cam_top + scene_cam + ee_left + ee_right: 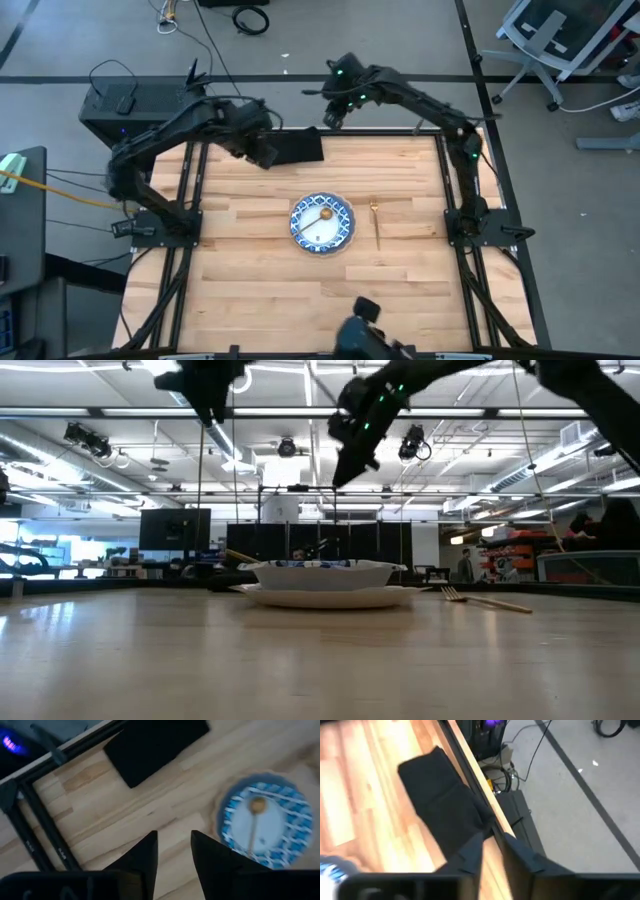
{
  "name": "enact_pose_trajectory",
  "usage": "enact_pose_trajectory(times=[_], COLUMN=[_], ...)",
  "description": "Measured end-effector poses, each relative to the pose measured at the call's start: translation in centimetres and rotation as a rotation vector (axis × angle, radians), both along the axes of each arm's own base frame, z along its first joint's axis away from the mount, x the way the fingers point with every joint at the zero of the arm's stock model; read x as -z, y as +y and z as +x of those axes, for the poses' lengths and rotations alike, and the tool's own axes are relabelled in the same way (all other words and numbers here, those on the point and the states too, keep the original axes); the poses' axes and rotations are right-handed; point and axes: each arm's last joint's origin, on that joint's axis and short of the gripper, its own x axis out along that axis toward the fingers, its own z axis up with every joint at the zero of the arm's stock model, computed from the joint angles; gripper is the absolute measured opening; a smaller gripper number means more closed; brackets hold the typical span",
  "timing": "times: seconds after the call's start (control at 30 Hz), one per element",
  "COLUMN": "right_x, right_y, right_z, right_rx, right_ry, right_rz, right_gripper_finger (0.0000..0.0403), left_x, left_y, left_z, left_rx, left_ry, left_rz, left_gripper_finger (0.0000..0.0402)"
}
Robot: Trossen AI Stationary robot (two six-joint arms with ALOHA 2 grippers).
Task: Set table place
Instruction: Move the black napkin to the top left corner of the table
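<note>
A blue-and-white patterned dish [322, 222] sits on a round plate [330, 597] at the table's middle. A gold spoon [255, 820] lies in the dish. A gold fork [377, 222] lies on the table right of the plate. A black napkin [300, 147] lies flat near the far edge; it also shows in the left wrist view [155, 745] and the right wrist view [445, 800]. My left gripper [174, 851] is open and empty, raised above the table by the napkin's left end [262, 150]. My right gripper [492, 847] is slightly open and empty, high over the far rail [335, 112].
The black far rail [470, 775] runs right behind the napkin. A black box [125, 105] and cables lie on the floor beyond the far left corner. Bare wood [250, 290] lies toward the table's near edge, where a dark object shows.
</note>
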Motion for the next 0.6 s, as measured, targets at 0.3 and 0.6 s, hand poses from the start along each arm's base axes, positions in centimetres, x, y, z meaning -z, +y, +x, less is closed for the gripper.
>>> enact_pose_trajectory(times=[0.3,0.6], right_x=[-6.8,-10.6], right_y=[4.0,7.3], right_z=[-4.3,-6.8], right_rx=[-0.016,-0.054], right_ry=[-0.070,-0.146], right_rz=[-0.069,-0.120], right_gripper_finger=[0.0008,0.0003], left_x=[6.4,14.4], left_y=[6.7,12.6], left_z=[5.7,8.6], left_rx=[0.104,0.143], left_ry=[0.148,0.255], left_rz=[0.005,-0.106], left_gripper_finger=[0.0074,0.0010])
